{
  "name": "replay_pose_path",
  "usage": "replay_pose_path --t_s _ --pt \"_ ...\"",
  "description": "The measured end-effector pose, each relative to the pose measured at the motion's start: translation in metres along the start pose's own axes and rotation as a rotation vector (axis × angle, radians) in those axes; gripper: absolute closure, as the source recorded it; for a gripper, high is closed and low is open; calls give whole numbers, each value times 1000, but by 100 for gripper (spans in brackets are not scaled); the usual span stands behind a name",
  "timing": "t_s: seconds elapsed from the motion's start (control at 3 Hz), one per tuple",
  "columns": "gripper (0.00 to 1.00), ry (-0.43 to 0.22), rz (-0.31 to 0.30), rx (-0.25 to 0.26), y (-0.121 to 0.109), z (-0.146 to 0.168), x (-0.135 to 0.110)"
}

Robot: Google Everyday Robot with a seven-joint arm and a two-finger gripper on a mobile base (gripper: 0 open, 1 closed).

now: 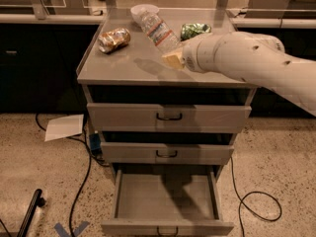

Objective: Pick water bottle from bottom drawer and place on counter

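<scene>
My pincer [173,59] pinches the small clear plastic water bottle [157,29] by its lower end, tilted above the flat grey metal table [113,65]; the grey metal bottom drawer [165,196] stands open.

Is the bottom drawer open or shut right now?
Open: bottom drawer is pulled out, tray bare. The gripper holds the water bottle above the counter.

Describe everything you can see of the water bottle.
The water bottle is small and made of clear plastic, with a white-and-red label around its middle. It is tilted, its top pointing toward the upper left of the view. Its base is gripped in the hand over the middle of the counter. It hangs above the counter, casting a shadow there, and touches only the hand.
</scene>
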State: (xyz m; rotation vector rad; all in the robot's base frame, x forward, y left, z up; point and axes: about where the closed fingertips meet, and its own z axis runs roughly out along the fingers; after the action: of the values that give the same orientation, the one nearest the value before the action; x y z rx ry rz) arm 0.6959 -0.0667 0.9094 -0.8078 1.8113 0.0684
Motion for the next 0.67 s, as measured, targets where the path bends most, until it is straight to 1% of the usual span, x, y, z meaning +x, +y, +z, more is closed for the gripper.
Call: replay_pose_path --t_s 0.33,0.67 --pt "100 59 27 5 -7 25 12" --pt "100 138 43 -6 -6 51 28"
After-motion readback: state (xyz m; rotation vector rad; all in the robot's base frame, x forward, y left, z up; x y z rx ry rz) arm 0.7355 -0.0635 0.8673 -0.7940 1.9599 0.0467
